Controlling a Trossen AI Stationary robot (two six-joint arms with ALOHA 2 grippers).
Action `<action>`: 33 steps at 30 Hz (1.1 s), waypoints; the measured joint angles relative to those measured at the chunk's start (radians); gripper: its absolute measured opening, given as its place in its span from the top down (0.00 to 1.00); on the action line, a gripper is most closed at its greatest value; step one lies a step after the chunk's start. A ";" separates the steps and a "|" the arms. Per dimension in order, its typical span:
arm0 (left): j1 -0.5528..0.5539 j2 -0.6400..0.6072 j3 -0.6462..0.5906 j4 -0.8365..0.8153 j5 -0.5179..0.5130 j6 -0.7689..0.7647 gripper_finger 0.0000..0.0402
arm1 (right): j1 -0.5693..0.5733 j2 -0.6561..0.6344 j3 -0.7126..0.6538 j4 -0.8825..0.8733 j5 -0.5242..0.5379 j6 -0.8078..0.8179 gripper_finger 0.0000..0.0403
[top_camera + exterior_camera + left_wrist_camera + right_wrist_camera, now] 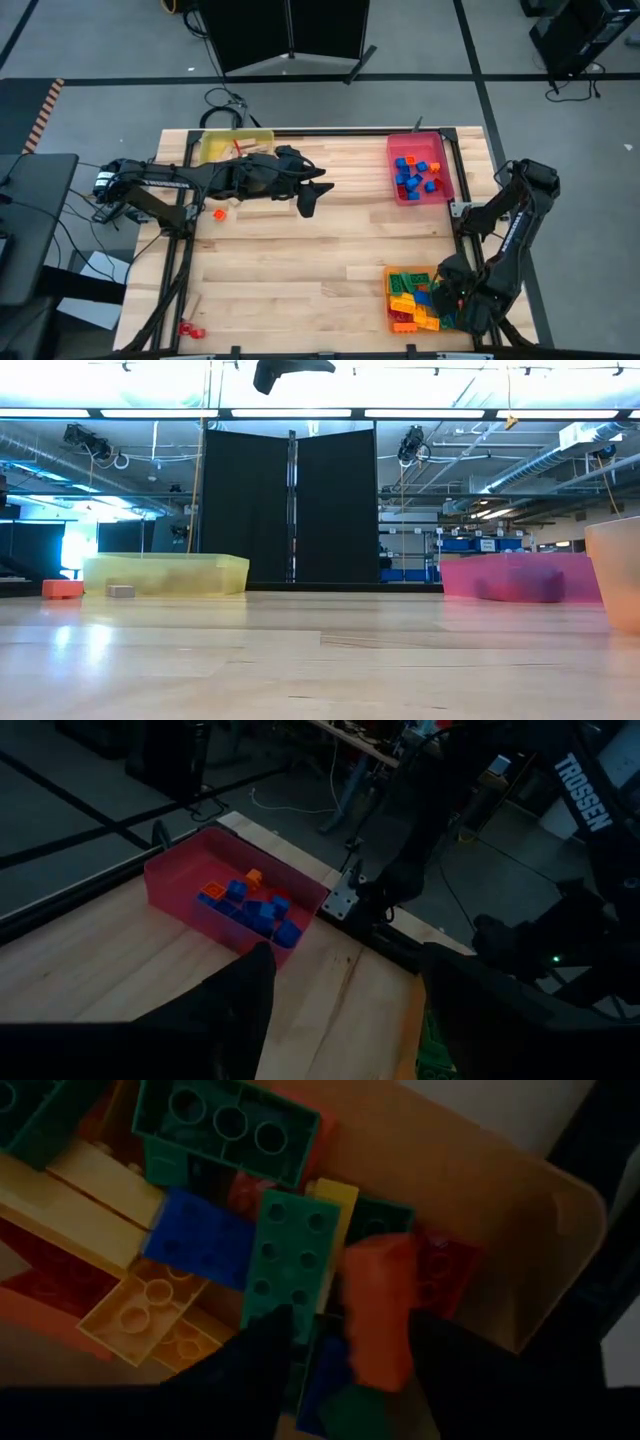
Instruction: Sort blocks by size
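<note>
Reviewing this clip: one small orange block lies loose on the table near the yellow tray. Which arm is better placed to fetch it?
Left. The left tool hangs open above the table's middle, on the same side as the orange block by the yellow tray. The right tool is above the orange tray at the opposite corner, over the large bricks.

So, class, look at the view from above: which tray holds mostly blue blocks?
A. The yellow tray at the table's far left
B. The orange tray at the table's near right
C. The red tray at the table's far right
C: the high view shows the red tray filled mostly with blue blocks, while the orange tray holds mixed green, yellow and orange pieces.
</note>
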 joint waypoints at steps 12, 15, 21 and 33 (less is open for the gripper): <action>0.000 0.000 0.000 0.000 0.000 0.000 0.36 | 0.016 -0.001 0.000 -0.002 0.005 -0.002 0.40; 0.000 0.000 0.000 0.000 0.000 0.000 0.36 | 0.016 -0.001 0.000 -0.010 0.011 -0.008 0.41; 0.000 0.000 0.000 0.000 0.000 0.000 0.36 | 0.016 -0.001 0.000 -0.039 0.038 -0.028 0.40; 0.000 0.000 0.000 0.000 0.000 0.000 0.36 | 0.013 -0.049 0.000 -0.094 0.244 -0.080 0.41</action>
